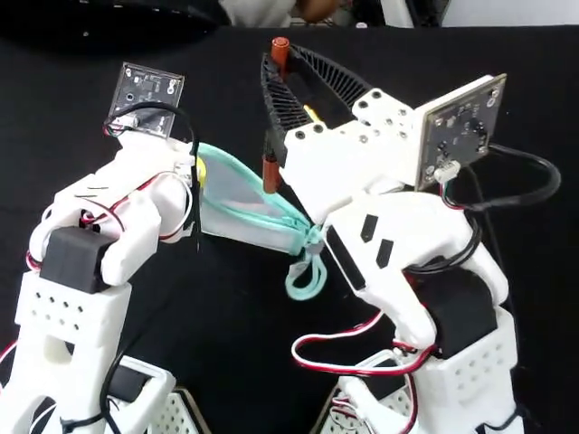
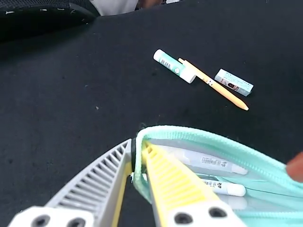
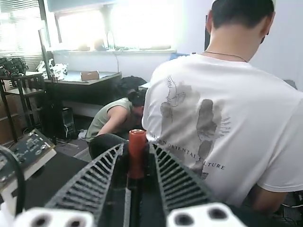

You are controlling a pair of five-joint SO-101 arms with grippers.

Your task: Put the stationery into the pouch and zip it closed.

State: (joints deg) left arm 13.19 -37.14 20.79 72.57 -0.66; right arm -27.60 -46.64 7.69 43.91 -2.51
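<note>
Mint pouch (image 2: 214,143), white pens (image 2: 210,161) inside; red marker (image 3: 137,163) in right gripper (image 3: 137,147)

Bright windows (image 3: 142,23), white wall (image 3: 142,64), dark desk (image 3: 94,85), black tabletop (image 2: 71,94).

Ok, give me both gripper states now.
Left gripper: closed on the pouch rim.
Right gripper: closed, holding the red pen.

Mint-green pouch (image 2: 213,146), unzipped, its rim pinched in my left gripper (image 2: 137,147), two white pens (image 2: 208,161) inside. Red marker (image 3: 137,139) clamped in my right gripper (image 3: 137,150). Glue stick (image 2: 174,66), orange pencil (image 2: 215,85) and boxed eraser (image 2: 233,82) lie together on the surface (image 2: 71,94).
</note>
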